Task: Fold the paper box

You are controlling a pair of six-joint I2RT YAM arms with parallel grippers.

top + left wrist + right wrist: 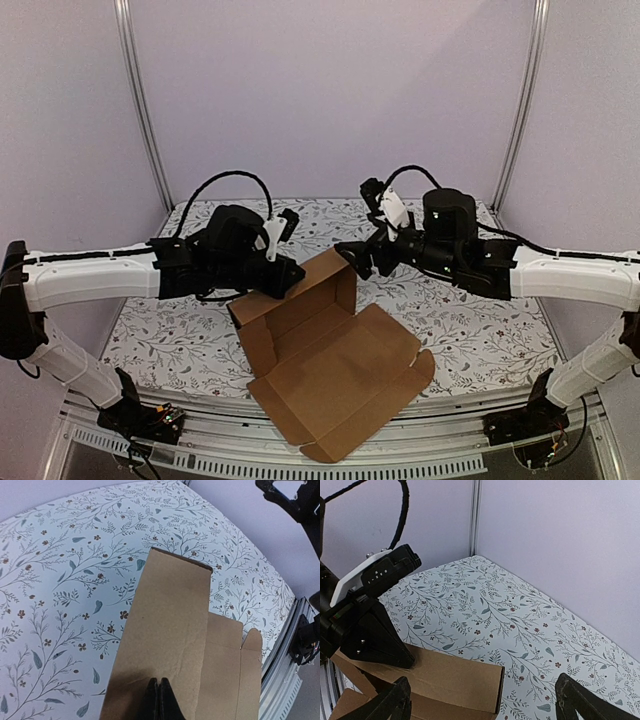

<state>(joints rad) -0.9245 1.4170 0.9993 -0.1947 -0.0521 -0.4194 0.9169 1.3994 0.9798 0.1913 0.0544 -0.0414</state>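
Note:
The paper box is plain brown cardboard, lying half folded in the middle of the table. Its wide front flap lies flat and its rear panel stands up. My left gripper is shut, with its fingertips together against the raised panel. Nothing shows between them. My right gripper hovers open just above the panel's right end. In the right wrist view its fingers stand wide apart on either side of the panel's top corner, touching nothing. The left gripper's black fingers rest on that same panel.
A floral-patterned cloth covers the table. Purple walls and metal posts close in the back and sides. A metal rail runs along the near edge between the arm bases. A black cable loops above the left wrist.

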